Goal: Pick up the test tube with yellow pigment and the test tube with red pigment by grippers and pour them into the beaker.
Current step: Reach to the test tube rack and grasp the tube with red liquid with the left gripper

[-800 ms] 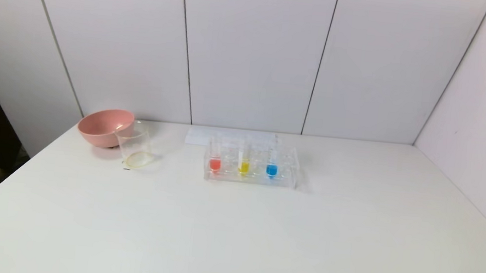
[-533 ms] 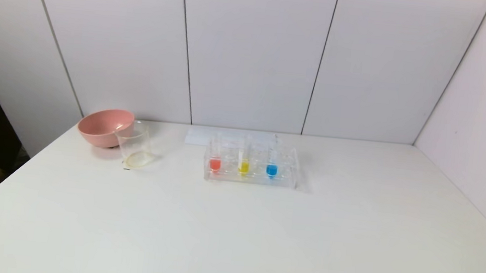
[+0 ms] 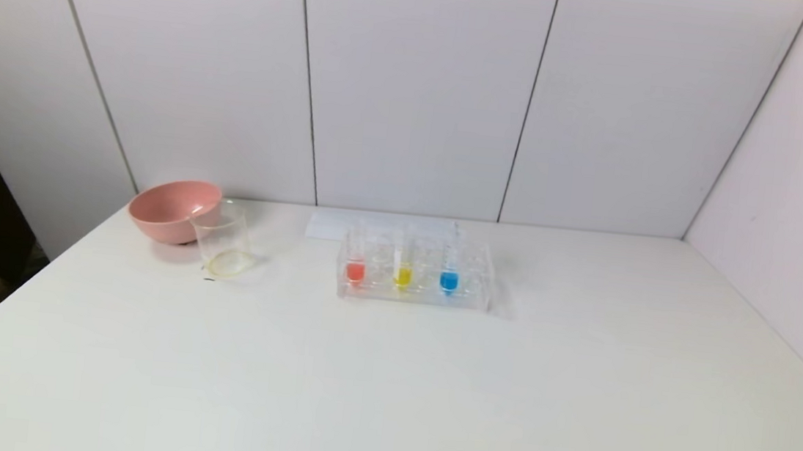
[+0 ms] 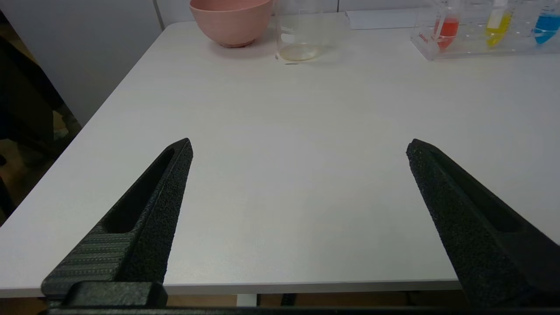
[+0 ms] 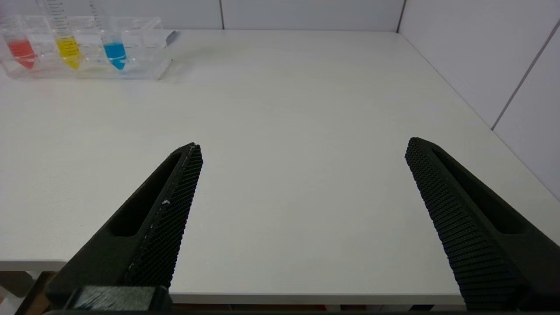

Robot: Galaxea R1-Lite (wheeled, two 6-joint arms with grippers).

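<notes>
Rack (image 3: 413,293) w/ 3 tubes, beaker (image 3: 223,241) empty

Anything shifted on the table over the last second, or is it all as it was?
Nothing visibly changed. The red tube, yellow tube and blue tube stand in the clear rack as before; the beaker and pink bowl have not moved, and neither end effector has entered the head view.

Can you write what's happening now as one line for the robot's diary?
stage: start | left gripper: open, empty | right gripper: open, empty | red tube, yellow tube: in rack | beaker: waiting
</notes>
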